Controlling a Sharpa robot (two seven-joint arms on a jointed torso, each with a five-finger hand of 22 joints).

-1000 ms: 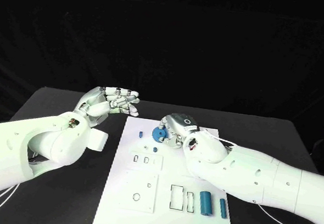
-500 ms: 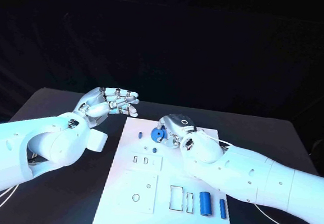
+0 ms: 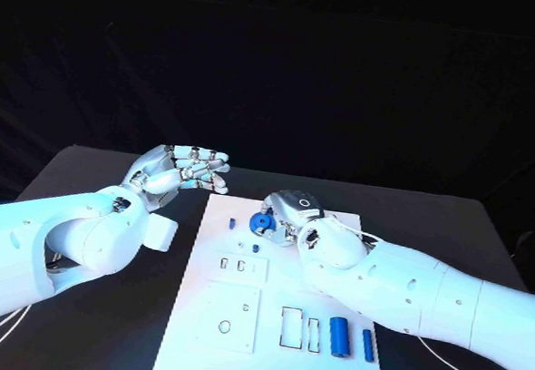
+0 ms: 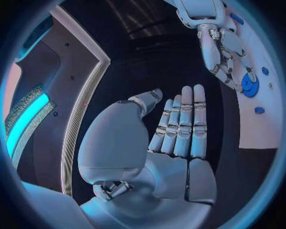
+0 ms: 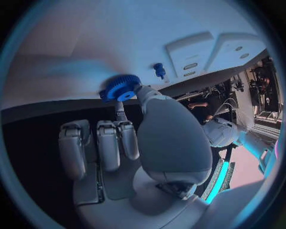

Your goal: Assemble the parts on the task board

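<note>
Nearest us on the task board (image 3: 194, 359), two blue cylinders (image 3: 338, 336) lie side by side beside the empty slots, well short of the action. Further up the board, past a small blue peg (image 3: 233, 223), the right hand (image 3: 299, 214) pinches a blue gear (image 3: 262, 222) at its toothed rim; it looks light, stiff plastic, best held by that rim so the centre hole stays free. Beyond the board's far left corner the left hand (image 3: 184, 169) hovers, fingers straight, holding nothing.
</note>
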